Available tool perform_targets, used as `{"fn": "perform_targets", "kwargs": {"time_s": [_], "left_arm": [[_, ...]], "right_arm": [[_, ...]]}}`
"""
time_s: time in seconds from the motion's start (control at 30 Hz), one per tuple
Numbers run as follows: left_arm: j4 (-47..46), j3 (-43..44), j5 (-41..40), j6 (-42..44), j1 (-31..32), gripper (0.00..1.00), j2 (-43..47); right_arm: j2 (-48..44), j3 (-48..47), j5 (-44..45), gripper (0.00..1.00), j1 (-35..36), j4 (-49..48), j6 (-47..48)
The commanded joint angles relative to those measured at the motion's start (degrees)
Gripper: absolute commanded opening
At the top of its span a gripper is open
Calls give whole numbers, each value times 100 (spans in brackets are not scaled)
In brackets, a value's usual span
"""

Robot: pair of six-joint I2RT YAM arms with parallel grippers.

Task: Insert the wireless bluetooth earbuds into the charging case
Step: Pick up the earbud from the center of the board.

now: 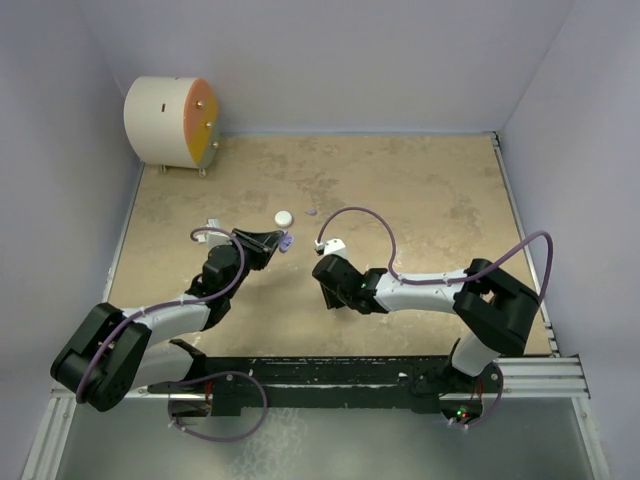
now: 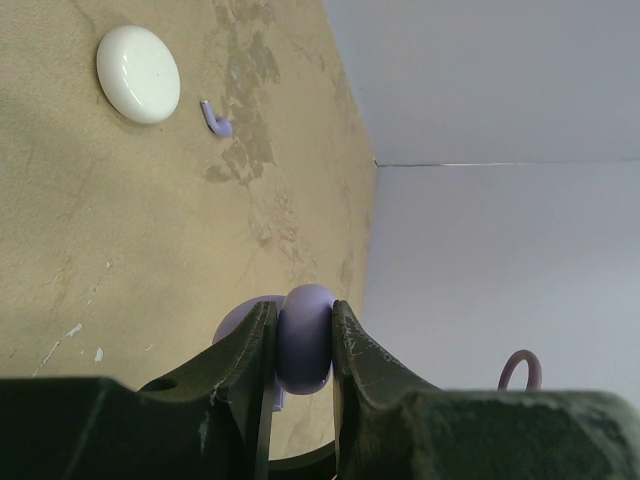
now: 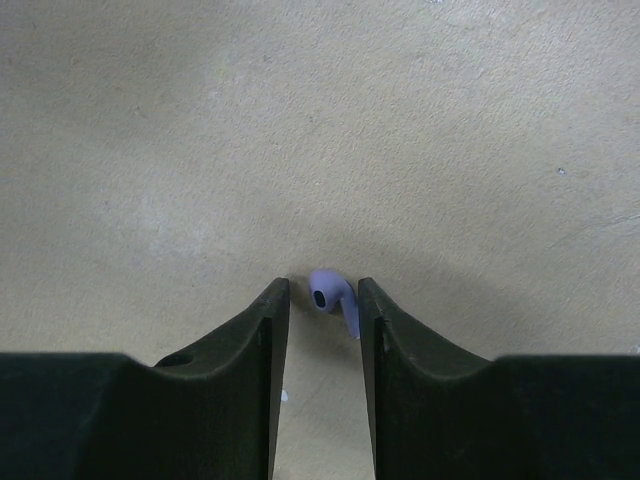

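My left gripper is shut on a lilac charging case, gripped edge-on and held above the table; its round lid shows behind the left finger. In the top view this case is at the tip of the left gripper. One lilac earbud lies on the table between the fingers of my right gripper. Its stem touches the right finger and there is a gap to the left finger, so the gripper is open. A white case and another lilac earbud lie further back.
A white drum with an orange face stands at the back left corner. Walls close in the tan table at the back and both sides. In the top view the white case and loose lilac earbud lie just beyond both grippers.
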State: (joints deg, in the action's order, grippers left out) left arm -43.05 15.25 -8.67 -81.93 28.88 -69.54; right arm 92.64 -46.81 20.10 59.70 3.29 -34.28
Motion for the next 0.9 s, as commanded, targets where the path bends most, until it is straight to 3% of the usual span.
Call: {"fn": "perform_targets", "kwargs": {"time_s": [0.0, 0.87], "left_arm": [[-398, -22, 40, -66, -32, 0, -33], [-433, -35, 40, -73, -32, 0, -73]], "right_arm": [[105, 6, 95, 36, -35, -23, 35], [149, 23, 12, 25, -64, 9, -12]]}}
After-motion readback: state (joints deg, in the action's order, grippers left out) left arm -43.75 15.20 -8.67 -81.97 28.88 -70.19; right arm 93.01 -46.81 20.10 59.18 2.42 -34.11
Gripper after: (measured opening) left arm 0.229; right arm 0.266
